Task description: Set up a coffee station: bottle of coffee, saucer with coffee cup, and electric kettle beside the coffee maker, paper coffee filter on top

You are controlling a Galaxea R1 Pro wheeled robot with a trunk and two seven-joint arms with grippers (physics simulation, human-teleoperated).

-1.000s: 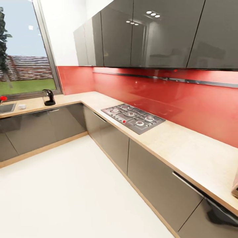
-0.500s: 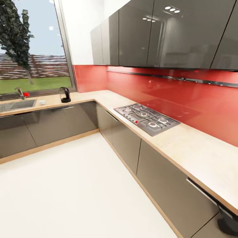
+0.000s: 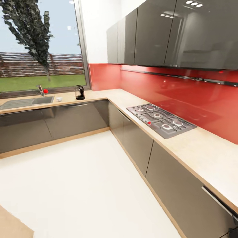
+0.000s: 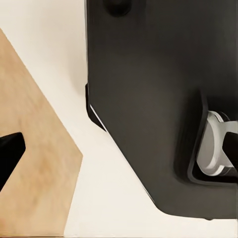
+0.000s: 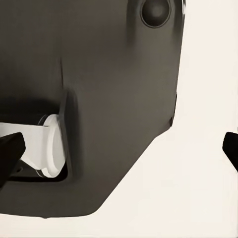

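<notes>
On the far countertop under the window stands a small black appliance; whether it is the kettle or the coffee maker is too small to tell. A little white cup sits to its left, near the sink. The bottle of coffee, filter and saucer are out of view. In the left wrist view my left gripper hangs open over the floor beside my dark base, one fingertip at the frame's edge. My right gripper is open too, with nothing between its fingers.
An L-shaped beige countertop runs along the red backsplash, with a gas hob set into it. Grey cabinets stand below and above. A tap stands behind the sink. The white floor is wide; a wooden surface shows close by.
The whole head view has swung left: hob, appliance and window have slid rightward in the picture, and the sink and tap have come fully into sight. No object itself has moved.
</notes>
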